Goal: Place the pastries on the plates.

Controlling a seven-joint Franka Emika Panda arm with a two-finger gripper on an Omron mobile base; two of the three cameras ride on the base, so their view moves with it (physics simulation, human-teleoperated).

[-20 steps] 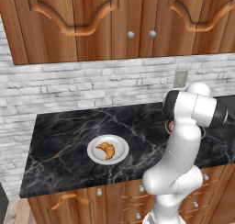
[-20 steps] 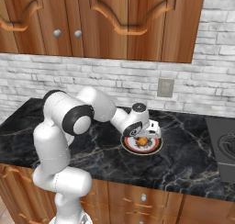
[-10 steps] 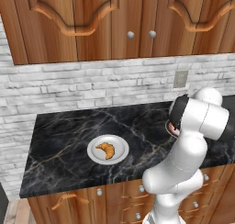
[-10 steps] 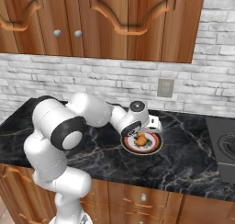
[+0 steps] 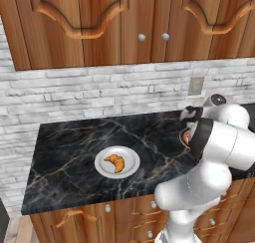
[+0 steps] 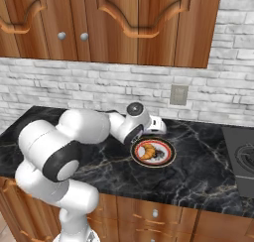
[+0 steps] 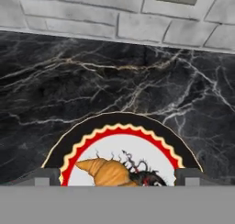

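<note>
One pastry point(image 7: 106, 171), a golden croissant, lies on the plate point(image 7: 119, 121) with the red and dark ring pattern, free of the fingers. My gripper point(image 7: 117, 176) hangs just above it, open, its two fingertips point(image 7: 46, 175) far apart on either side. From the right base view the gripper point(image 6: 157, 129) sits at the back edge of that plate point(image 6: 170, 155), with the croissant point(image 6: 147, 151) on it. The other pastry point(image 5: 115, 163) rests on the plain white plate point(image 5: 130, 169) at the counter's left; my arm covers most of the patterned plate point(image 5: 185, 137) there.
The black marble counter point(image 6: 198, 179) ends at a white brick wall with an outlet point(image 6: 178, 94) right behind the patterned plate. A stove top point(image 6: 241, 159) lies to the right. Wooden cabinets point(image 5: 124, 23) hang overhead.
My gripper has opened and let go of the croissant, which now lies on the patterned plate. The hand has drawn up and back toward the wall.
</note>
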